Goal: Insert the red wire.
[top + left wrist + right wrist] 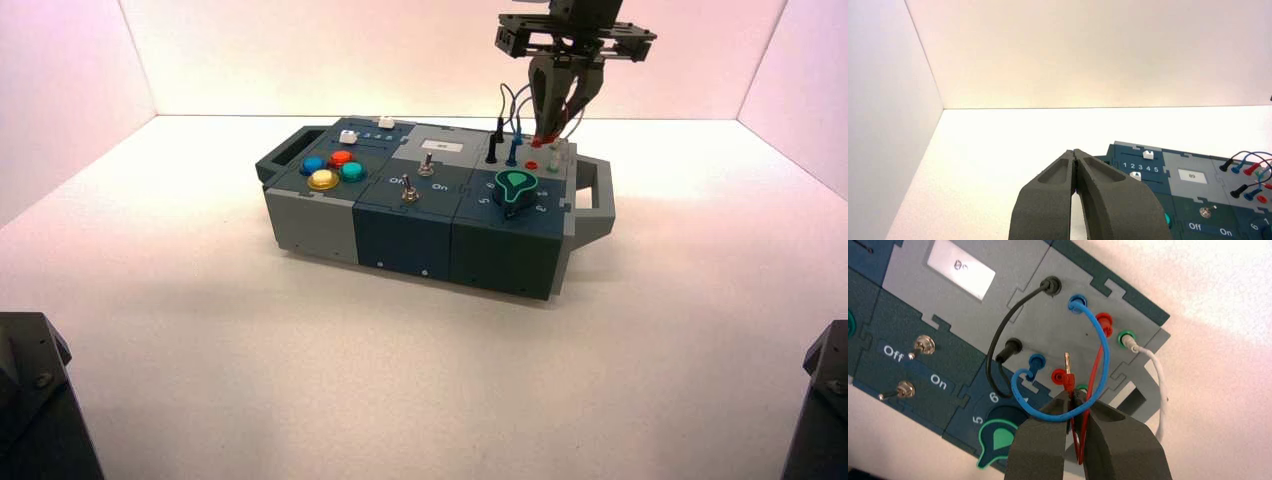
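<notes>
Your right gripper (1071, 396) is over the box's (1063, 330) far right corner, its fingers clamped on the red wire's loose plug (1068, 382); the metal tip juts out beyond them, near the red socket (1058, 376). The wire's other plug (1104, 324) sits in the second red socket. Your left gripper (1074, 152) waits off the box's left edge, fingers together.

Bright light washes the tabletop, leaving soft shadows below the box (405, 235).

Blue wire (1106, 370) loops across jaws (1074, 396) — black wire (994, 347) beside; box's left side uncrossed by wires.
</notes>
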Tool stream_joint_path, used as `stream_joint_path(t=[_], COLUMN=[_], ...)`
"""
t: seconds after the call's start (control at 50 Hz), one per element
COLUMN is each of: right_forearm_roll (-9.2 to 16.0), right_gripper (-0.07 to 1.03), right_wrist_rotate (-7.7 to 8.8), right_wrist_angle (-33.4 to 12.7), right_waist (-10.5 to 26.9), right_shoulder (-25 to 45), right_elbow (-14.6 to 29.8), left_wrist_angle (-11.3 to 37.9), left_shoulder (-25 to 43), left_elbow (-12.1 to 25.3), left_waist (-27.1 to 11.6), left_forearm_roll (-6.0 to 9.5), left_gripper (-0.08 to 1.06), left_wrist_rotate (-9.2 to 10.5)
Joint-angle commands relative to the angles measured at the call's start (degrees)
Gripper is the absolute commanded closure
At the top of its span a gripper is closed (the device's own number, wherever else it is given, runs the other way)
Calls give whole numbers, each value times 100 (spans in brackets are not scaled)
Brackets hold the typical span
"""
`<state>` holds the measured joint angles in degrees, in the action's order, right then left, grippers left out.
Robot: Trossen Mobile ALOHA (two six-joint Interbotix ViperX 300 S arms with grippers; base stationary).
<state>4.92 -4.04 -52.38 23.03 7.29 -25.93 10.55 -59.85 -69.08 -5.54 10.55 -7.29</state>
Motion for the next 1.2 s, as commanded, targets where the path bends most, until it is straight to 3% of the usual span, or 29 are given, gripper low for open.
stream_joint_path(t=[0.02,0.46,1.2], right_forearm_roll=[-9,35,53], right_gripper=[98,98,98], right_wrist_rotate=[26,26,0], right_wrist_angle=[-141,-475,-923], right_waist=[-18,79,123], right_shoulder=[-53,299,149], right_elbow=[193,334,466], left_wrist_angle=[-70,-70,-70], left_shoulder=[-18,-62,-70], left_elbow=[211,202,202], left_waist=[18,26,26], left_forearm_roll=[-9,-9,-9], left_gripper=[101,101,101], left_wrist_rotate=[-9,-26,-35])
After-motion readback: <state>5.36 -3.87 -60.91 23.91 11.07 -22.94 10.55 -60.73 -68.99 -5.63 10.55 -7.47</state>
